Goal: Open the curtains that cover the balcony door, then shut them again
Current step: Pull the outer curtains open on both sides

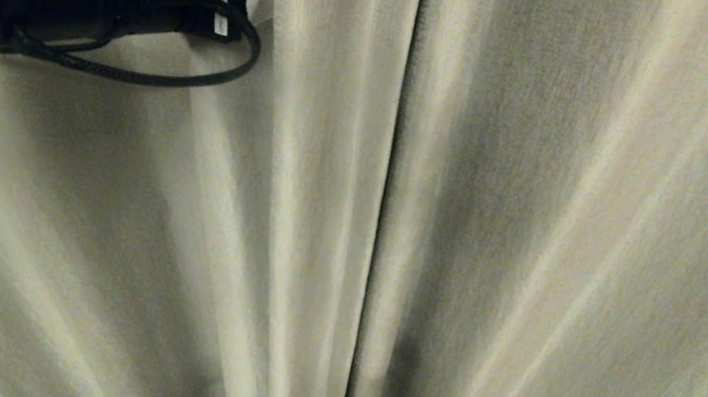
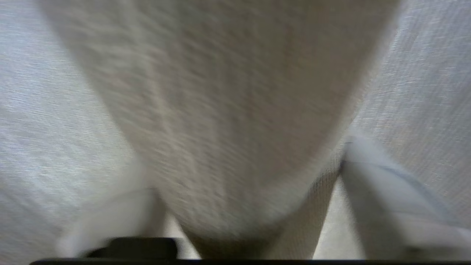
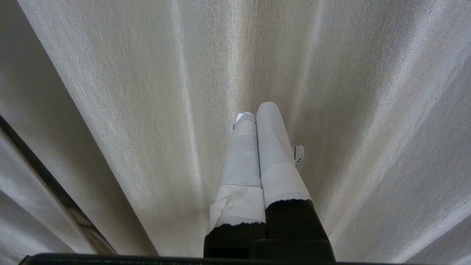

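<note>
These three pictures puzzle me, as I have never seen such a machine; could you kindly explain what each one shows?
It is a two-armed robot facing closed cream curtains. The head view looks from its head: two panels meet at a dark seam, and the black left arm reaches in at upper left, its left gripper at the left panel. The left wrist view looks along that arm: a fold of fabric lies between its spread white fingers, not yet pinched. The right wrist view shows the right gripper, its taped fingers pressed together, holding nothing, pointing at the curtain. No door shows.
</note>
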